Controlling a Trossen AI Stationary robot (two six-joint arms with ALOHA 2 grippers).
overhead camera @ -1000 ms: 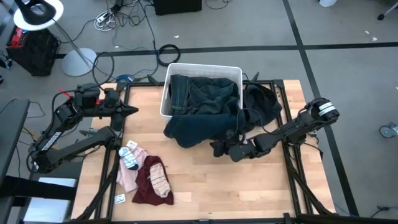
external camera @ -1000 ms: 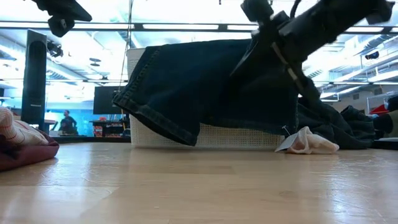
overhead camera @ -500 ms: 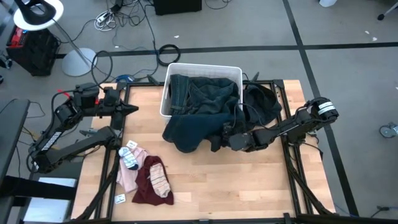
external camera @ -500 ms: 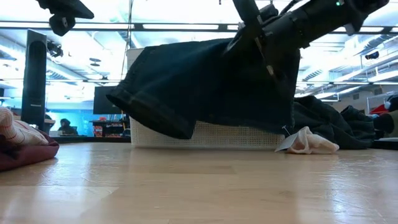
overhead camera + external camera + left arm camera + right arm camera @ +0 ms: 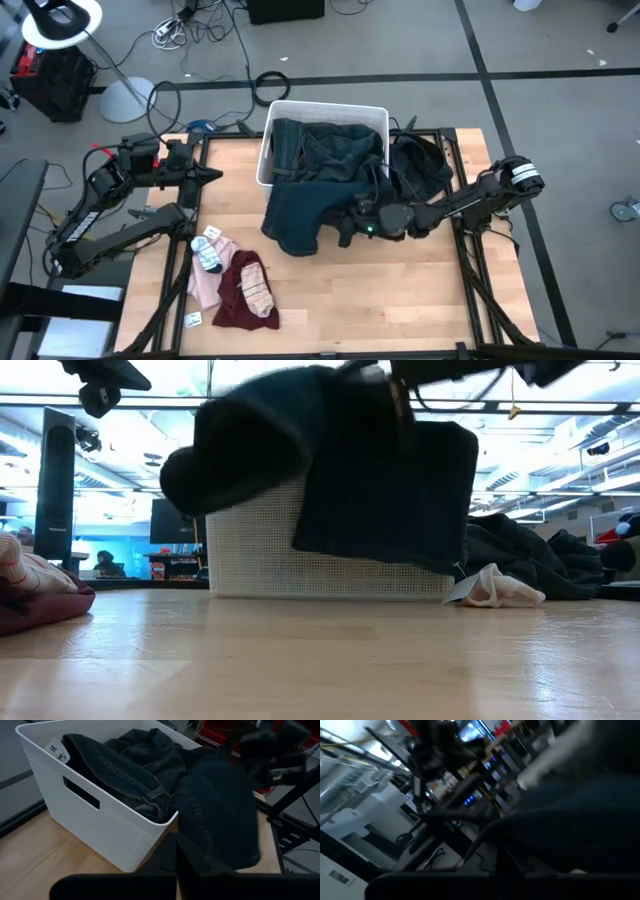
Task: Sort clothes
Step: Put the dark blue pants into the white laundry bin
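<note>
A large dark teal garment [image 5: 300, 212] hangs out of the white bin [image 5: 268, 165] over its near rim; its other end lies inside the bin [image 5: 130, 765]. My right gripper [image 5: 347, 227] is shut at the hanging part's right edge. My left gripper [image 5: 212, 178] is shut and waits above the table's far left. A black garment [image 5: 422, 165] lies to the right of the bin. Pink [image 5: 204, 285] and maroon [image 5: 232, 300] garments with striped socks [image 5: 208, 252] lie near the left front. My right gripper is shut on the right edge of the teal garment's hanging part [image 5: 335, 215], coming in roughly level from the table's right. Cloth folds and the gripper hide the exact place of contact. The hanging part [image 5: 385, 490] is lifted clear of the table; the rest stays in the bin.
A white scrap of cloth [image 5: 495, 588] lies on the table by the bin's right end. A small tag [image 5: 193, 319] sits at the left front. Bare wood [image 5: 380, 300] spans the near right. Black frame rails [image 5: 470, 270] edge the table.
My right gripper has moved up and toward the table's left and far edges, toward the bin. The teal garment's hanging part has risen higher above the table and swung out from the bin's near wall; the part inside the bin has stayed put.
</note>
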